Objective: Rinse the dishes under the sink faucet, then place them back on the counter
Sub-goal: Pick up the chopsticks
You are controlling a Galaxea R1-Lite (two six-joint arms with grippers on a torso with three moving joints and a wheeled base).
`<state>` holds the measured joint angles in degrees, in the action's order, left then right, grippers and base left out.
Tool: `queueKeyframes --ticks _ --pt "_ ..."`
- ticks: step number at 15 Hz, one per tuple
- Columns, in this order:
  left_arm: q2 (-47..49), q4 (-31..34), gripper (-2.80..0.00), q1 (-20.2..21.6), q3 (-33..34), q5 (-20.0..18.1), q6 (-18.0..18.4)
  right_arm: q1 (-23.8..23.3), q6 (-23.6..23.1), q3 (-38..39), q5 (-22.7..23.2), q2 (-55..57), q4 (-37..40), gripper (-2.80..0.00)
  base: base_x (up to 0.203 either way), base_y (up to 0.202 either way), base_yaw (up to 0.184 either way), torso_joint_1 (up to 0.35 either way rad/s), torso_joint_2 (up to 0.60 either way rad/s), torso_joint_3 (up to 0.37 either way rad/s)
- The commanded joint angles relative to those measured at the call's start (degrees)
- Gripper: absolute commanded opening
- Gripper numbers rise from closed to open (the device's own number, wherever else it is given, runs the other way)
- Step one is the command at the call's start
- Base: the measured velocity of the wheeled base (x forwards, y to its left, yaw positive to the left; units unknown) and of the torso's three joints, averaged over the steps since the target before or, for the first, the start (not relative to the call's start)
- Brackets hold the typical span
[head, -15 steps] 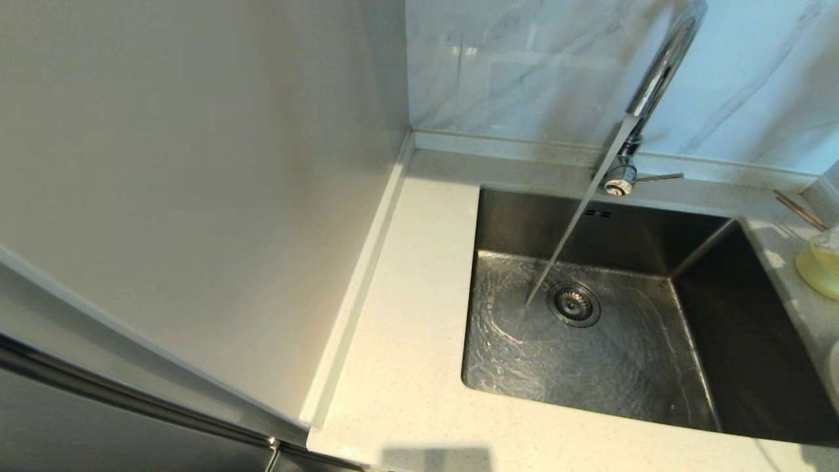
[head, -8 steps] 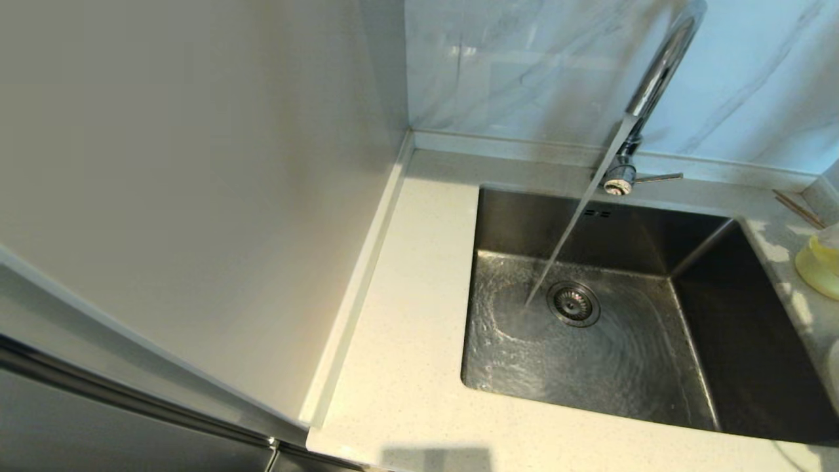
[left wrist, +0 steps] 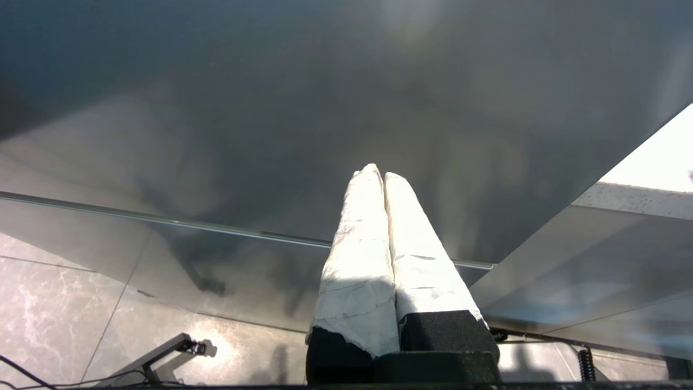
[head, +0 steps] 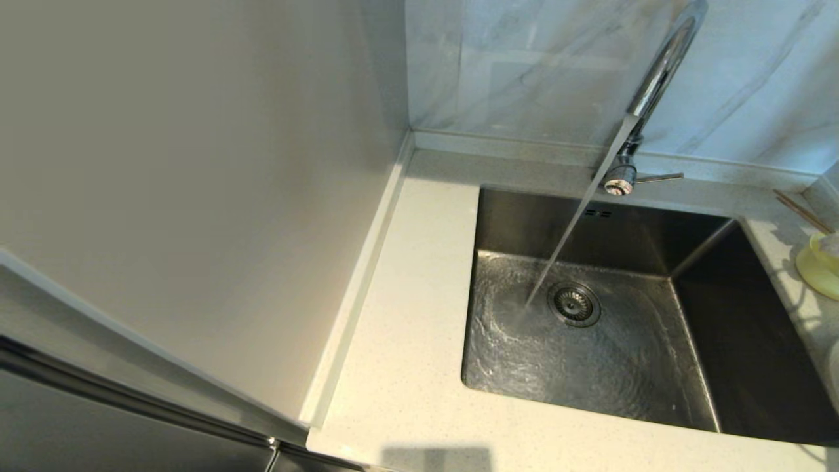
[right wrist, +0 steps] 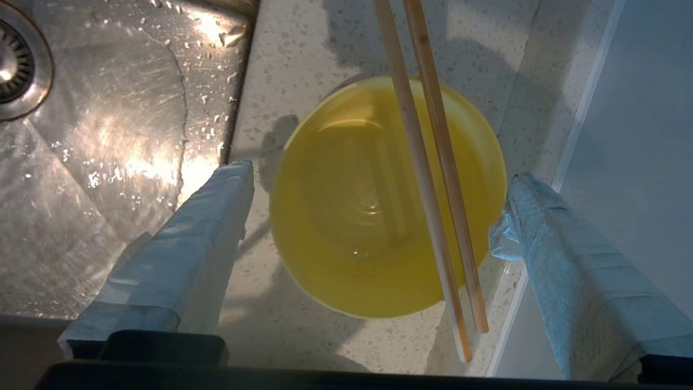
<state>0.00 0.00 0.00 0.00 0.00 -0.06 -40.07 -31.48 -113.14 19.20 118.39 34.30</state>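
Two thin light-wood chopsticks lie across the pale-yellow bowl.

In the head view the faucet runs out of the top edge, though its spout can be seen, and the yellow bowl at the counter's right end is cut by the right edge, with the chopsticks showing only as a short length by the counter's back right corner. Neither arm appears in that view, and a pale curved sliver at the right edge is too cropped to identify. In the right wrist view the chopsticks' far ends leave the picture and the drain strainer is cut off.
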Motion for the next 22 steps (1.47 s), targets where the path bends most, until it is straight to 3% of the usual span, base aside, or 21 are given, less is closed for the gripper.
queueKeyframes --ticks 1,10,22 --pt "0.0 0.0 -2.80 0.0 0.0 0.0 0.0 0.0 -0.3 0.0 0.1 1.1 0.2 0.00 0.000 0.000 0.000 0.000 0.00 0.000" --pt "0.0 0.0 -2.80 0.0 0.0 0.0 0.0 0.1 -0.2 -0.2 -1.4 4.1 -3.2 0.00 0.000 0.000 0.000 0.000 0.00 0.000" --pt "0.0 0.0 -2.80 0.0 0.0 0.0 0.0 2.4 -0.1 -0.2 2.3 -0.5 -3.1 0.00 0.000 0.000 0.000 0.000 0.00 0.000"
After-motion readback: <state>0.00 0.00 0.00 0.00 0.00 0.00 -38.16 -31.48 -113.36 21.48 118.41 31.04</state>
